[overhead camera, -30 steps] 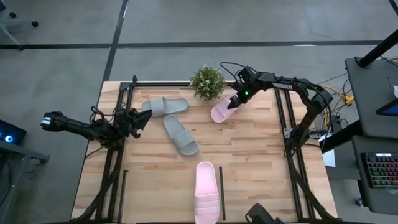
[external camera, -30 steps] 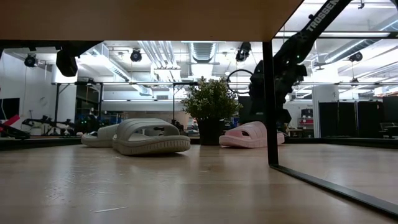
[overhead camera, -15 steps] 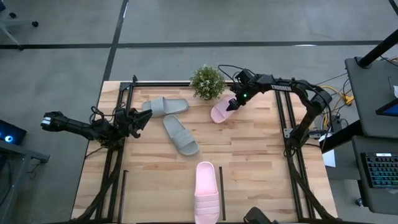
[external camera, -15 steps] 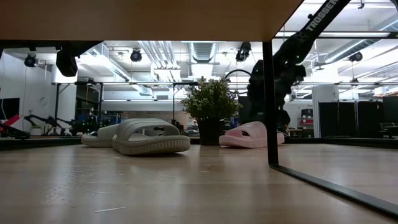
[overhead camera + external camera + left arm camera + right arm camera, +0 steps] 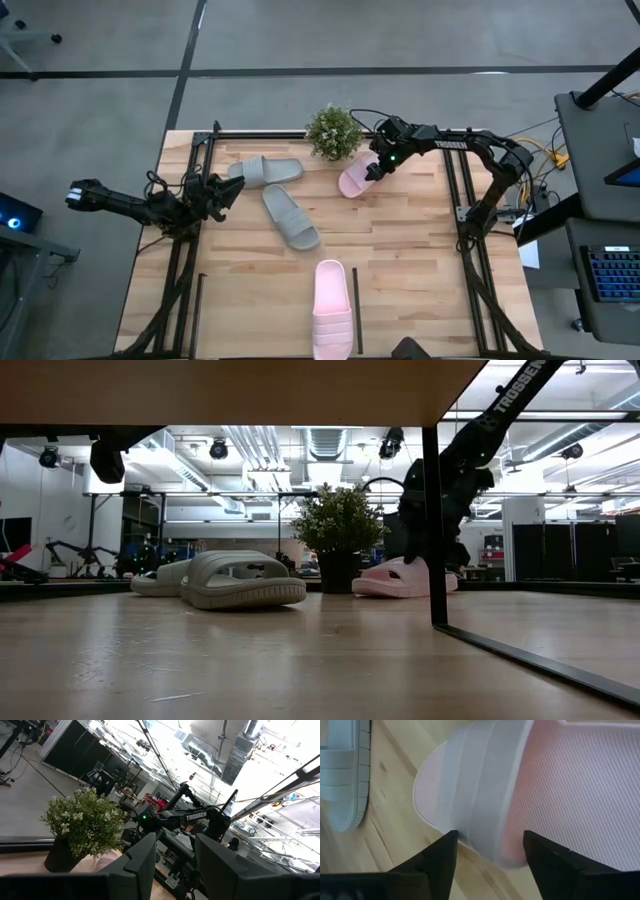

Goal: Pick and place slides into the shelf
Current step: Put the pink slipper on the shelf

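Right gripper (image 5: pixel 374 170), jaws apart, seemingly straddles the pink slide (image 5: pixel 354 178) lying diagonally at upper centre-right.

Plant (image 5: pixel 333 131) at table's (image 5: pixel 400 260) far edge, two slides (image 5: pixel 280 195) left of it, one slide (image 5: pixel 356 176) right.

- The place is a robotics lab or workshop in a large industrial hall.
- Exposed ventilation ducts (image 5: pixel 320 445) and spotlights (image 5: pixel 215 450) hang on the ceiling.
- The floor is grey concrete (image 5: pixel 100 40).
- A light wooden tabletop (image 5: pixel 400 260) carries black arm frames (image 5: pixel 465 215).
- A keyboard (image 5: pixel 612 275) lies on a side desk.
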Controlling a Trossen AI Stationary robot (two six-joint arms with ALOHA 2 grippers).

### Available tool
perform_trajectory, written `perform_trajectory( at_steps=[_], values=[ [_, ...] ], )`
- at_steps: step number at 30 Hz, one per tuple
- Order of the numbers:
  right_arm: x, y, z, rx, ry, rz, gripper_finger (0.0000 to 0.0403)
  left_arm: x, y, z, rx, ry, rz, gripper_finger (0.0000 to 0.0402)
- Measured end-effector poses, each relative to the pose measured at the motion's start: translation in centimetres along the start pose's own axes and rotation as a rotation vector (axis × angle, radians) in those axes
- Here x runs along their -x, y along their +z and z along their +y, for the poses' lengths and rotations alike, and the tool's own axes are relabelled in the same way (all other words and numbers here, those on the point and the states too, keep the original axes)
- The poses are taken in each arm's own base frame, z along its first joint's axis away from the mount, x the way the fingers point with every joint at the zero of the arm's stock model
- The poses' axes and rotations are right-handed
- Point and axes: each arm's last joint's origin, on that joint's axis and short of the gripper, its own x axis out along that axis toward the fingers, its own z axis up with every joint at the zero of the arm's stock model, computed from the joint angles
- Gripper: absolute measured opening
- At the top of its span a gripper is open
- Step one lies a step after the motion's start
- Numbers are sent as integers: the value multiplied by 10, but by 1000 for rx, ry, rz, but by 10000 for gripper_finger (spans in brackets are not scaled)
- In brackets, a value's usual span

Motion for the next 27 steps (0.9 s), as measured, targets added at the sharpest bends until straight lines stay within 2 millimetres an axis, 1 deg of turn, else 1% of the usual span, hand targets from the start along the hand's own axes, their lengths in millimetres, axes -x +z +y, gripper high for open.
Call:
perform_trajectory(
  at_steps=[16,21,27],
  values=[
    [0,2,0,11,4,-19,175,0,0,0,1,0,0,123],
    [0,2,0,26,5,-20,149,0,0,0,0,0,0,123],
    [0,2,0,32,6,-21,102,0,0,0,0,0,0,123]
  ],
)
